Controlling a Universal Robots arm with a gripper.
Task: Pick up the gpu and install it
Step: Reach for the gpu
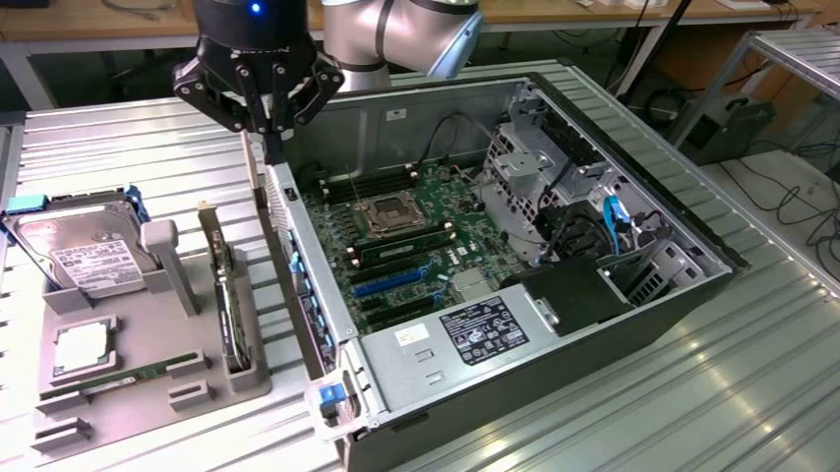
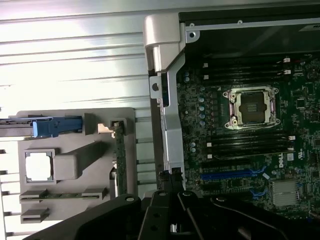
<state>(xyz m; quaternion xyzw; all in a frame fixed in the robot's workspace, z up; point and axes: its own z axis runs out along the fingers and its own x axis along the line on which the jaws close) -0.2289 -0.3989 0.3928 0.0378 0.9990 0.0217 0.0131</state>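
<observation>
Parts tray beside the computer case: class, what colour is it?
The parts tray is plain grey, clearest in the exterior view.

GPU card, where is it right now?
In the exterior view, the gpu stands on edge in the gray tray, on that view's left of the case, with the hard drive on its other side.

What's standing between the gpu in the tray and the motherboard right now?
The computer case's rear wall stands upright between the gpu and the motherboard; the exterior view and the wrist view both show it.
</observation>
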